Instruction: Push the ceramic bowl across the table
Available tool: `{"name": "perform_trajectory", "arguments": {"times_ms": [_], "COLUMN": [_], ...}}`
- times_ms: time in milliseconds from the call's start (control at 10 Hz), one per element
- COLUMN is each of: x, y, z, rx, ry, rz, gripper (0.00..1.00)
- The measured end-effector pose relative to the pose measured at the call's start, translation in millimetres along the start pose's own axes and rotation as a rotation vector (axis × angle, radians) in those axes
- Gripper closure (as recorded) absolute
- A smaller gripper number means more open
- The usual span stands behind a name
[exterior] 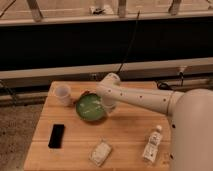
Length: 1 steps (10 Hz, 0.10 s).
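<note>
Bowl, ceramic [90, 107]: glossy green, shallow, pale streaks inside, darker rim. It sits on the counter [125, 135] in the far-left quarter, nearer the far edge than the near one and clear of every edge. Its placement reads as mid-push; the open wood toward the left edge is probably where it is being sent.

End effector [108, 106]: at the bowl's right rim, low over the counter, apparently touching or just beside the rim. Whether it is clenched or released cannot be told, since the white arm covers it. Standing beside the bowl, not over it, suits a sideways shove, not a lift.

Cup, small, white [62, 94]: near the far-left corner, just beside the bowl's far-left rim. A gap between them cannot be confirmed. It lies in the likely path and may be struck.

Object, small, dark brownish [86, 93]: just beyond the bowl's far rim, partly hidden; identity unclear.

Phone, black, flat [56, 135]: toward the near-left corner, well apart from the bowl.

Packet, pale [100, 152]: at the near edge, about midway along it.

Bottle, clear with white label [152, 144]: lying toward the near-right corner.

Writing: none legible on any item; the bottle label and packet show no readable brand.
</note>
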Motion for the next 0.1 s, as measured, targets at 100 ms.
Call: {"name": "perform_trajectory", "arguments": {"times_ms": [100], "x": [-14.9], "y": [-6.2], "z": [-1.0], "rx": [-0.001], "ry": [-0.001], "rz": [-0.030], "gripper": [0.97]}}
